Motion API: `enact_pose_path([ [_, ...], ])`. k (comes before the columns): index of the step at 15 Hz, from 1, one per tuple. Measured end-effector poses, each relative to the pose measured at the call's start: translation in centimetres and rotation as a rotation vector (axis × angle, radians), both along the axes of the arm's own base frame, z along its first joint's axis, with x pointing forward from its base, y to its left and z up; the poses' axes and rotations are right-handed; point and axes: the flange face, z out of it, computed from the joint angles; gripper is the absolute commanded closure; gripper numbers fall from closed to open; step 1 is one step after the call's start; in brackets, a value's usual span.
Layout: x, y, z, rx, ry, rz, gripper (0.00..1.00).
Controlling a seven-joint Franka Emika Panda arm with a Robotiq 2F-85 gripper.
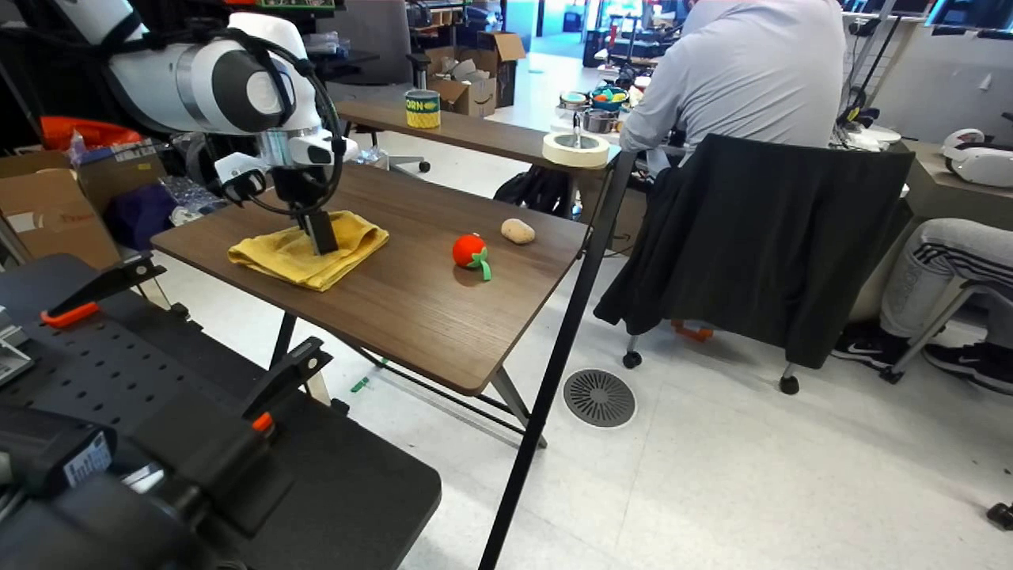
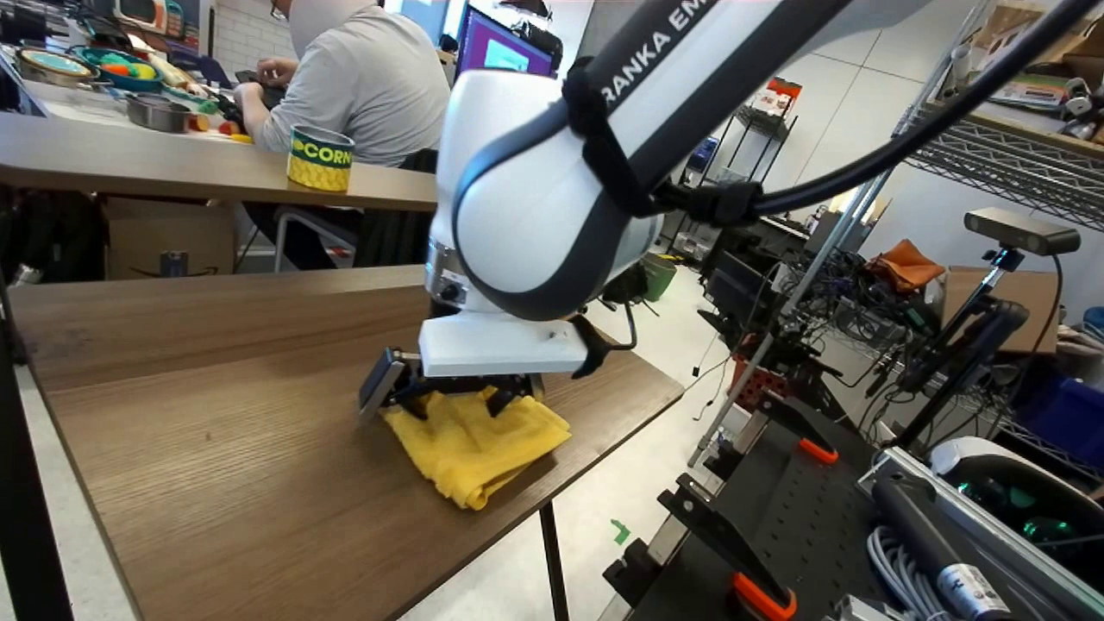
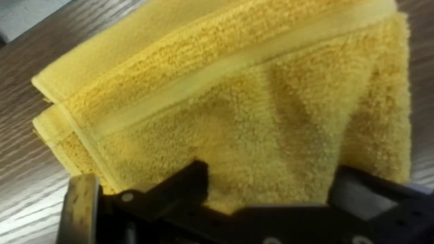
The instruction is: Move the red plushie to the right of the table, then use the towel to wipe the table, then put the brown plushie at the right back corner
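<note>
One step likely done, two likely left

In an exterior view, we find the red plushie (image 1: 465, 250) toward the right end of the tabletop (image 1: 427, 324), a move we judge complete. The brown plushie (image 1: 518, 230) lies near it, short of the back corner; its placing seems left. The towel (image 1: 295, 262) rests folded toward the opposite end, and we cannot tell whether any wiping is done.

In an exterior view, neither plushie shows, yet we see the claw (image 2: 453, 401) spread wide over the towel, apparently holding nothing.

In the wrist view, we note a smooth band across the towel's pile, indistinct in both exterior views.
</note>
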Motion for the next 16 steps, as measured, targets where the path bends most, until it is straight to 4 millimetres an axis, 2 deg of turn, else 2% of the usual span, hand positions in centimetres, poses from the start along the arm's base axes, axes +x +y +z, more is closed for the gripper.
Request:
enact_pose_path([
  [6,-0.8,-9.6,0.0,-0.098,-0.109,-0.266,0.00],
  [7,-1.0,-10.9,0.0,-0.105,-0.126,-0.299,0.00],
  [9,-1.0,-11.9,-0.1,-0.092,-0.151,-0.315,0.00],
  [11,-0.9,-11.1,-0.1,-0.068,-0.167,-0.287,0.00],
  [12,-0.9,-10.0,-0.2,-0.048,-0.177,-0.257,0.00],
  [16,-1.5,-2.2,-0.1,0.055,-0.185,-0.069,0.00],
])
